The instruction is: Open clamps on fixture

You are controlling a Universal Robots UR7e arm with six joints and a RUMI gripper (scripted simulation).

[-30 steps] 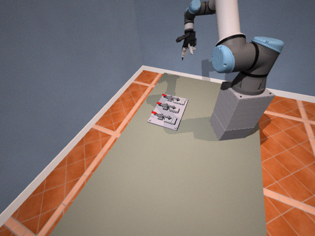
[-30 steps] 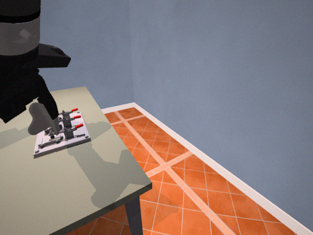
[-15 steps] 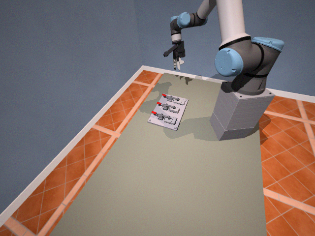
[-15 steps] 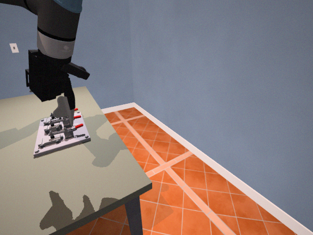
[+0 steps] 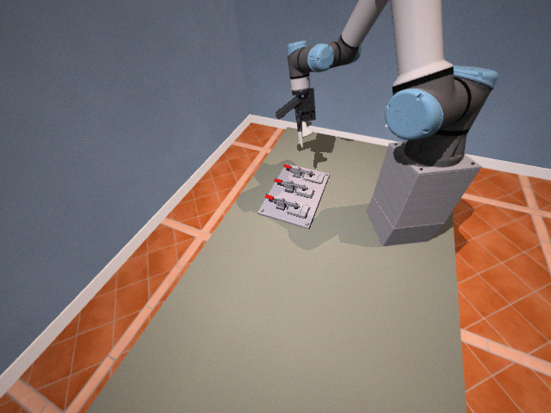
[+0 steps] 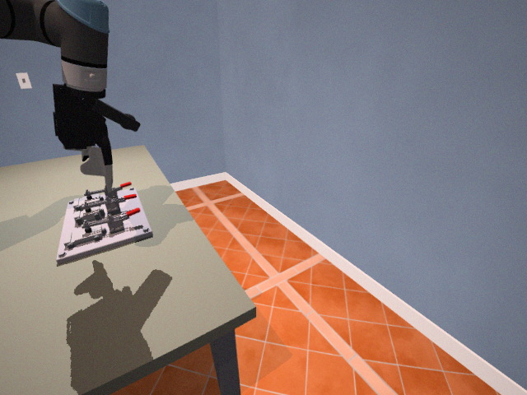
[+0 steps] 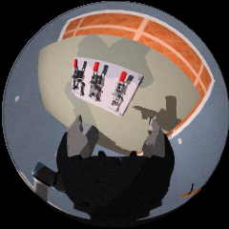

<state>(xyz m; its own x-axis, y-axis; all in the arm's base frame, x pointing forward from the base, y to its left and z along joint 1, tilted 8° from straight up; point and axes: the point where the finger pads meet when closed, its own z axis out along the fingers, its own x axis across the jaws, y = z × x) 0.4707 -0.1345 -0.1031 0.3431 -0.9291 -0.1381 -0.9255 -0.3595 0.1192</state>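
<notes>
- Seen from the end of the counter (image 5: 289, 311) (image 6: 204, 271) (image 7: 52, 72) nearest the top view, the fixture plate (image 5: 284, 216) (image 6: 137, 220) (image 7: 134, 86) lies flat at about twelve o'clock, toward the far end.
- First comes the near clamp (image 5: 281, 203) (image 7: 78, 76), its red handle pointing to ten o'clock, lying low; I'd judge it shut.
- Next, the middle clamp (image 5: 291, 187) (image 7: 97, 83), posed alike: shut too, by my reckoning.
- Then the far clamp (image 5: 298, 171) (image 6: 115, 223) (image 7: 119, 93), handle also down. So none looks opened, and all three seem left to do.
- The pale parts (image 5: 298, 209) sit on the plate by the clamp tips, where they should remain.
- Beyond, at twelve o'clock from the plate, the claw (image 5: 303, 138) (image 6: 101, 180) (image 7: 115, 116) hangs above the counter, jaws spread wide, nothing between them. It seems to be lining up for a first handle.
- Hard to make out: whether the tips truly press the parts. In the exterior view a finger cuts across the farthest clamp, and the wrist view shows the clamps small.

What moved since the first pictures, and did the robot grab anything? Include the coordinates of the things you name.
The gripper (image 5: 304, 138) (image 6: 100, 180) (image 7: 115, 116) swung over toward the wall edge of the table (image 5: 284, 311) (image 6: 199, 271) (image 7: 52, 81) and came lower. It's open and grabbed nothing. The fixture (image 5: 279, 194) (image 6: 138, 223) (image 7: 133, 97) and its three red handles stayed put.
</notes>
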